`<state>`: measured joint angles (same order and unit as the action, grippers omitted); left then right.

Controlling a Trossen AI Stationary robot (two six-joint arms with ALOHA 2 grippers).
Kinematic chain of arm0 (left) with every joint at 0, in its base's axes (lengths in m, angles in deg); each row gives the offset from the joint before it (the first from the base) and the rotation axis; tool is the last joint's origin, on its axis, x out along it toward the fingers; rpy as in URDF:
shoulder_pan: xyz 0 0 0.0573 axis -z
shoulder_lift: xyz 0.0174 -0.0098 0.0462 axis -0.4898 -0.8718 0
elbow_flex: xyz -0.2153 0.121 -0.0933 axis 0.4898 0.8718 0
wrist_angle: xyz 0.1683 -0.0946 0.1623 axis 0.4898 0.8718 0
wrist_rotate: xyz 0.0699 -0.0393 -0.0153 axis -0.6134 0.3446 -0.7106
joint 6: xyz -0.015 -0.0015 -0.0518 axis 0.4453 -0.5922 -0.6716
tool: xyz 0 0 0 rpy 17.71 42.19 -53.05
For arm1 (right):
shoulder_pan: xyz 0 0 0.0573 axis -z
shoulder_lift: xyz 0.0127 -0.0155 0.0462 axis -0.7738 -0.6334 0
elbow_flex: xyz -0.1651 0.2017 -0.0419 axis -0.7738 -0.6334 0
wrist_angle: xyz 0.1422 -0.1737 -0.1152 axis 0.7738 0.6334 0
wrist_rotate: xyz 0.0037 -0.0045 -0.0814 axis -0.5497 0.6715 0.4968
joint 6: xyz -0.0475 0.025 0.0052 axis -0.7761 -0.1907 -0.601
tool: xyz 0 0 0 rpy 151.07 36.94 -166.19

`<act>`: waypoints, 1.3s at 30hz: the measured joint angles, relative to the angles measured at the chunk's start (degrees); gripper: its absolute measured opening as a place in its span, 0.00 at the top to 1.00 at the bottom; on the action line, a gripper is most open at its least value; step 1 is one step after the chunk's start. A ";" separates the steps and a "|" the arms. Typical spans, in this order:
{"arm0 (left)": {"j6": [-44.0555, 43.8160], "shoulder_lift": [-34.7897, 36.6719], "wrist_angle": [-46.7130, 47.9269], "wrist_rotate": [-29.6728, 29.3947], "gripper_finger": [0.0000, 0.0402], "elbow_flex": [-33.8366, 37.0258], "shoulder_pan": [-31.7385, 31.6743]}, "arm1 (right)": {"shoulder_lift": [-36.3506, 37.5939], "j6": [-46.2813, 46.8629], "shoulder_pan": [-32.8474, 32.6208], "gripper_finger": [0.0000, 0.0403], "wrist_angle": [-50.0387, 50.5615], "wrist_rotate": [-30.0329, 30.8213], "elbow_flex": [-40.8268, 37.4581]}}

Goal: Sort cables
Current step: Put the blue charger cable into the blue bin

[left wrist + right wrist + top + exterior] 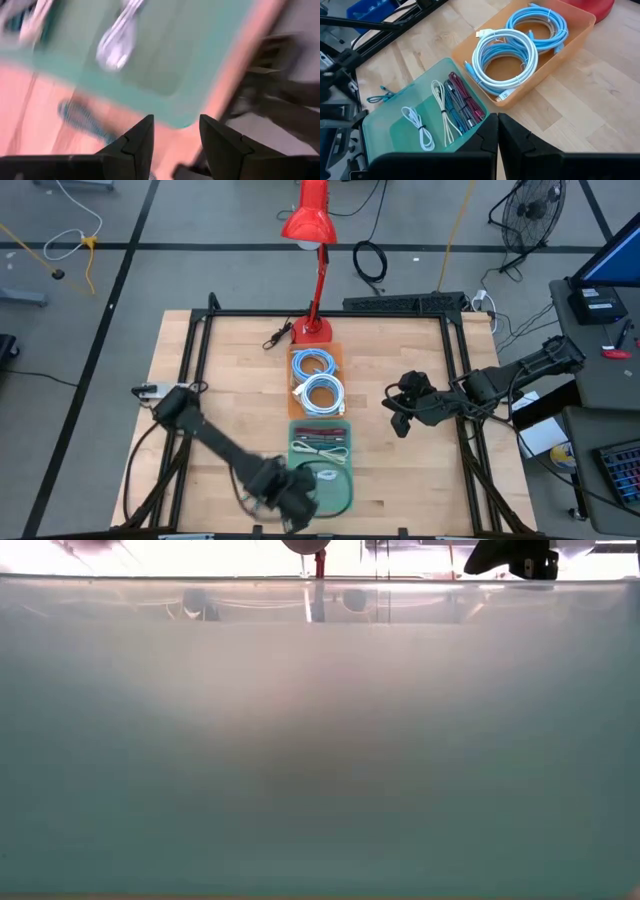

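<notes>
Left gripper [175,145], jaws apart and empty, hovers near a teal cable [80,116] — probably light, floppy; pinch its bundled middle.

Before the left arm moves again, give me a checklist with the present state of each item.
1. Left pincer open, nothing between its fingers: ok.
2. Left pincer near the green tray's front end: ok.
3. Right pincer shut, empty, waiting to the right of the trays: ok.
4. Blue and white coils lie inside the orange tray: ok.
5. Short bundles, the white one included, lie inside the green tray: ok.
6. A small teal cable lies on the table outside the green tray: not ok.
</notes>
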<state>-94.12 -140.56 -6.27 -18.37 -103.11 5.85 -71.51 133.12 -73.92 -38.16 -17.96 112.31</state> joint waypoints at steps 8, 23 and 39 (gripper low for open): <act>-22.02 -0.21 1.67 0.30 0.60 13.09 6.26 | 0.00 -0.20 0.00 1.00 -0.13 0.00 0.00; -22.17 0.45 -10.71 4.09 0.65 25.68 3.24 | -0.01 -0.42 -0.02 1.00 -0.19 -1.36 0.00; -16.00 22.57 3.50 -5.76 0.97 25.99 1.46 | 0.00 -0.42 -0.02 1.00 -0.46 -1.20 -0.02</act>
<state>-110.12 -117.99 -2.77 -24.14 -77.12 7.31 -71.51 132.70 -73.94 -38.61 -19.16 112.29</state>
